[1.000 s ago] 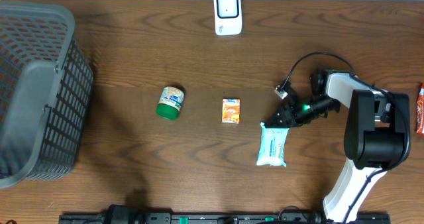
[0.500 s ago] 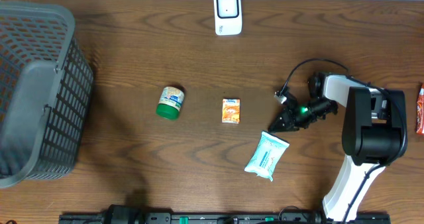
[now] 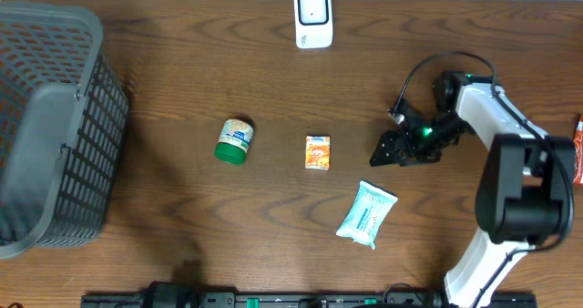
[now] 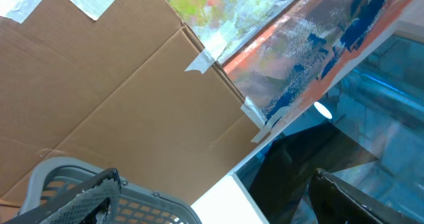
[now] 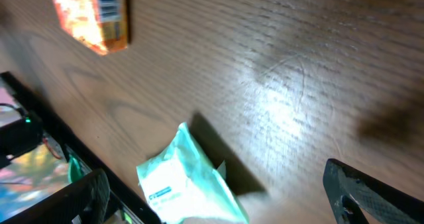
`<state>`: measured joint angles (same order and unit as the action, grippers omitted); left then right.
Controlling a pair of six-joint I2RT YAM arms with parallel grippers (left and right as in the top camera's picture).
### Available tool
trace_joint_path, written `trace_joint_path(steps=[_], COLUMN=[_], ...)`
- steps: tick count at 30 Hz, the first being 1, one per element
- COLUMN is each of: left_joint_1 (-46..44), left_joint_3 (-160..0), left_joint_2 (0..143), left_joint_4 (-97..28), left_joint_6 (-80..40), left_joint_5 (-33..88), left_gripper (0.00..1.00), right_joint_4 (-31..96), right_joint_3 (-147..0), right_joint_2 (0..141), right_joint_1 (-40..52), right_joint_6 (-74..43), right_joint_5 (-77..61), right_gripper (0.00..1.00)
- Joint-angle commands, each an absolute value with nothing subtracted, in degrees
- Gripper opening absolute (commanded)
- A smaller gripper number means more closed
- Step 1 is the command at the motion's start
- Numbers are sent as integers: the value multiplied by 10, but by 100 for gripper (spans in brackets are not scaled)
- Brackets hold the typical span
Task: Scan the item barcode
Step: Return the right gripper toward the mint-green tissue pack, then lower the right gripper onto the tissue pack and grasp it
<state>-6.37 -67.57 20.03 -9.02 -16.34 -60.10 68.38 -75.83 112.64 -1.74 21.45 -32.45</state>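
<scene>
- Progress: nothing is held and nothing sits at the scanner (image 3: 312,16). Pick-up and scan are, by judgement, not yet done.
- Right gripper (image 3: 387,151): jaws wide apart, empty, near the pack (image 3: 366,214).
- Left gripper (image 4: 212,197): jaws apart, empty.
- Pack: soft teal-white pouch lying askew on the table, well apart from the scanner. No barcode is discernible.

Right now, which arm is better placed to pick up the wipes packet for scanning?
The right. The right gripper hangs open close beside the wipes packet, which its wrist camera sees. The left gripper is absent from the overhead view; its camera faces cardboard and the basket.
</scene>
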Motion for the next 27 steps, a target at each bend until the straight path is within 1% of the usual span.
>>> trace_joint_path(steps=[1,3,4,6,7,8,9,10,16,19,21,27], left_joint_1=[-60,-60,-60,-60,-60,-60,-60,-60,-60,-60,-60,-60], left_joint_3=[-675,-675,-675,-675,-675,-675,-675,-675,-675,-675,-675,-675], left_joint_2=[202,202,202,202,202,202,202,202,202,202,202,202], left_joint_4=[-89,-89,-89,-89,-89,-89,-89,-89,-89,-89,-89,-89], left_joint_6=[-164,-164,-164,-164,-164,-164,-164,-164,-164,-164,-164,-164], left_joint_5=[-600,-600,-600,-600,-600,-600,-600,-600,-600,-600,-600,-600], left_gripper=[91,91,91,91,91,91,91,91,91,91,91,91], right_joint_4=[690,695,704,721,738,750,761,771,809,800,778,711], right_joint_3=[-768,-768,-768,-768,-768,-768,-767,-766,-736,-679,-628,-508], right_joint_2=[1077,1049,1028,1006,990,977,965,953,910,907,907,907], right_joint_1=[-3,4,11,20,28,36,45,56,129,155,165,195], right_joint_6=[188,129,70,1,-32,-44,-51,-67,-122,-192,-243,-349], right_joint_5=[-298,-256,-209,-162,-144,-138,-138,-138,-125,-70,-54,-61], right_gripper=[99,99,99,99,87,65,22,1,1,1,1,1])
